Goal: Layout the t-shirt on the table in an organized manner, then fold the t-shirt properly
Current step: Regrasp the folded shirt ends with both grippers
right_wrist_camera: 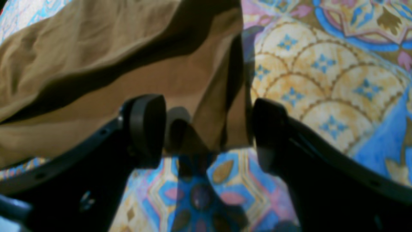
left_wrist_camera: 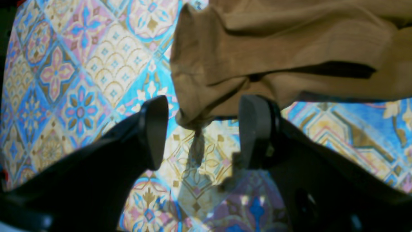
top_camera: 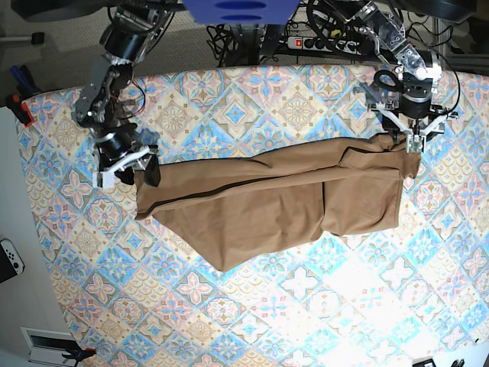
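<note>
The tan shirt point(top_camera: 275, 202) lies stretched across the middle of the patterned counter point(top_camera: 252, 321), bunched and creased, with one flap hanging lower toward the near edge. The left pincer point(left_wrist_camera: 199, 129) hovers at the shirt's corner on the base view's right, jaws apart, a tip of fabric hanging between them but not clamped. The right pincer point(right_wrist_camera: 207, 129) sits at the opposite end, jaws apart as well, with the shirt's edge lying on the counter below its pads.
</note>
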Robot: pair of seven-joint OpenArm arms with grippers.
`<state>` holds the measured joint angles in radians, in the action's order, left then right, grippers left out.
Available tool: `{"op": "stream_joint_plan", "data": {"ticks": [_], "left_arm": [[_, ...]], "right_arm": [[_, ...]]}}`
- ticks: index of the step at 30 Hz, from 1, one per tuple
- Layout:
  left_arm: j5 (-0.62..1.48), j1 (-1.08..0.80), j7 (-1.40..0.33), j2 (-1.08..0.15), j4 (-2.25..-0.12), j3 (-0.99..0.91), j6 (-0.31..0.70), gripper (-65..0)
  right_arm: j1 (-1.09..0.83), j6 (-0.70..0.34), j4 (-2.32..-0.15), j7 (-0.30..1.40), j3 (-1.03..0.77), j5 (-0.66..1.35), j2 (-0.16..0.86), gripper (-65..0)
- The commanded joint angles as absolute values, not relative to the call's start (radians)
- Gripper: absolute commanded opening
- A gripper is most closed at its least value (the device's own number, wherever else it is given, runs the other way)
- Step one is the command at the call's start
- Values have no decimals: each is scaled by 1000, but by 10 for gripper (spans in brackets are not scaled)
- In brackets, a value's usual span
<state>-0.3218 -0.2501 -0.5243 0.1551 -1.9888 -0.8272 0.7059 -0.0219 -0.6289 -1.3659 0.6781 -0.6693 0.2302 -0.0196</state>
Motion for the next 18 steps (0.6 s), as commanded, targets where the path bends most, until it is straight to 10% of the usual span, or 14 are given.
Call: {"op": "stream_joint_plan", "data": {"ticks": [1,18], "left_arm": [[-314,-246,-503,157,-2009,-828,698,-311],[-76,-246,-510,157,-2005,-972,698,-227]], "right_arm": [[-15,-631,-1377,670,-670,239,-15,-237],[-21,-631,-1377,668,-579,237,-13,-237]]}}
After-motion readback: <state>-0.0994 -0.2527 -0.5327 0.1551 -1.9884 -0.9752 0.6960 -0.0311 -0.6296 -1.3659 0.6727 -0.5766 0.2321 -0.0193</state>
